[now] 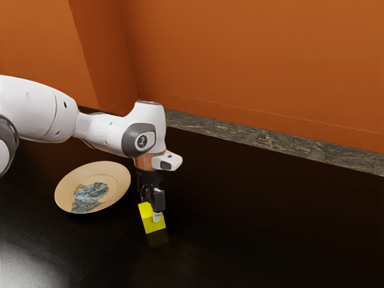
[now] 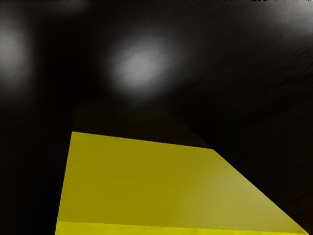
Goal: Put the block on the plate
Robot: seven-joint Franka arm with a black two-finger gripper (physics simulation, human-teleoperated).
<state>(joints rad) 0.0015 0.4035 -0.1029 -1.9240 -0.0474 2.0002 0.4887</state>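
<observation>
item: one yellow block (image 1: 152,223), plain and straight-edged, nearest of the loose pieces. standing upright at the hand's fingertips, well to the near side of the bench's far edge. its lower end is close over or on the bench; which of these, cannot be told. a dim yellow reflection shows just beneath. in the wrist view, one broad face and a brighter strip of a second face.

item: one hand, black (image 1: 151,212), pointing down. state: grasping the yellow block, one finger with a pale tip (image 1: 156,216) laid against its side, the other partly hidden behind it.

item: one plate (image 1: 120,173), round, tan, wide-rimmed, with a blue-and-white mottled patch and brown marks at its centre. on the bench, to the exterior view's left of the block, near it but apart, and a little farther off.

item: one arm (image 1: 39,111), white with grey joints, entering from the exterior view's left.

item: one bench (image 1: 258,228), black, glossy, with a pale sheen at its near left.

surroundings: a mottled grey stone strip (image 1: 270,141) along the far side; orange walls (image 1: 252,60) behind.
</observation>
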